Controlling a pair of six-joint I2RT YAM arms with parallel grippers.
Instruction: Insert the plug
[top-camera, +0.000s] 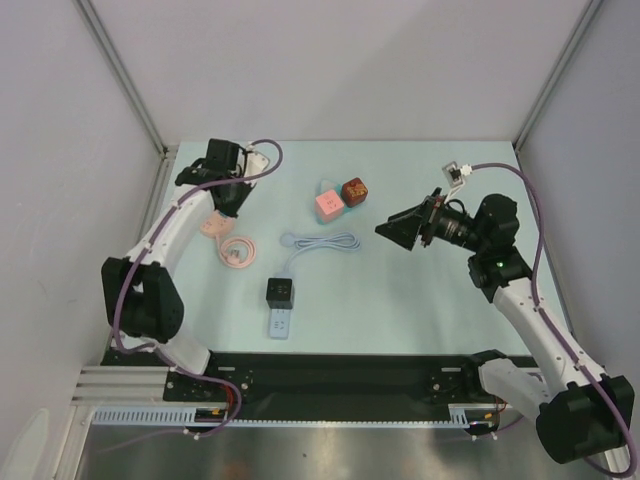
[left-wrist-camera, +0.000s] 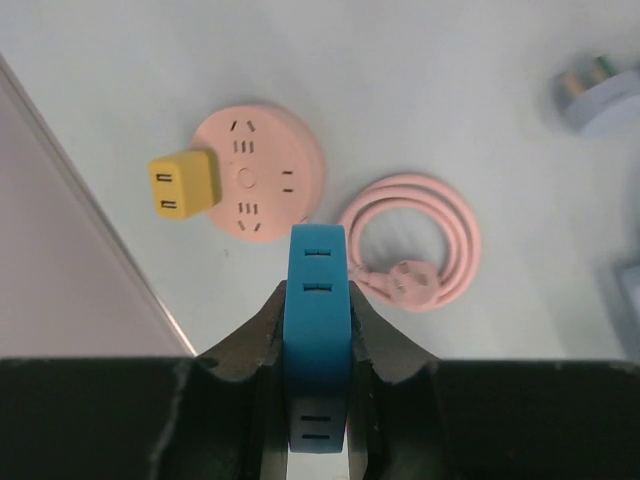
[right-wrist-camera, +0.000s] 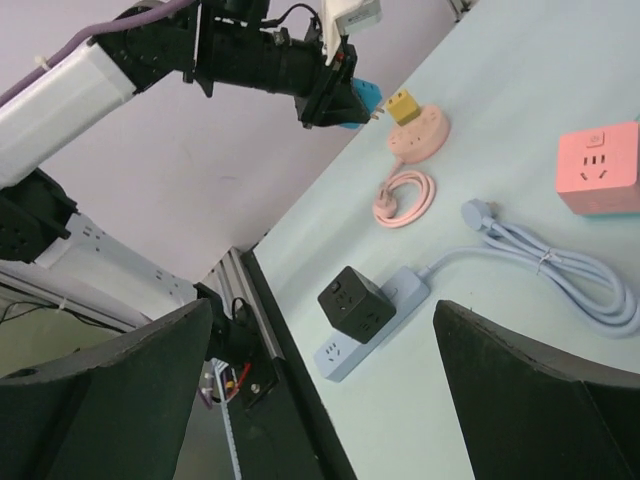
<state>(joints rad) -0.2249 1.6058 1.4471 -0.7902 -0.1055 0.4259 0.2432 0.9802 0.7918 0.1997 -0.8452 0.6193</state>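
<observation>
Near centre, a black cube (top-camera: 280, 291) sits on a pale blue strip (top-camera: 280, 325). Mid right, the right gripper (top-camera: 395, 228) hangs released. Far left, the left gripper (left-wrist-camera: 317, 300) clenches the blue plug (left-wrist-camera: 317, 345) above a pink round socket (left-wrist-camera: 258, 172). The plug is likely light, rigid and slick, best pinched by its sides.

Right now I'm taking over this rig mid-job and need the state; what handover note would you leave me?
Left gripper: shut on the blue plug, held above the table beside the pink round socket.
Right gripper: open, empty, raised over the table's right side.
A yellow adapter sits on the socket's edge.
Done: plug in hand.
Left: lower and seat it, probably in that pink socket.
</observation>
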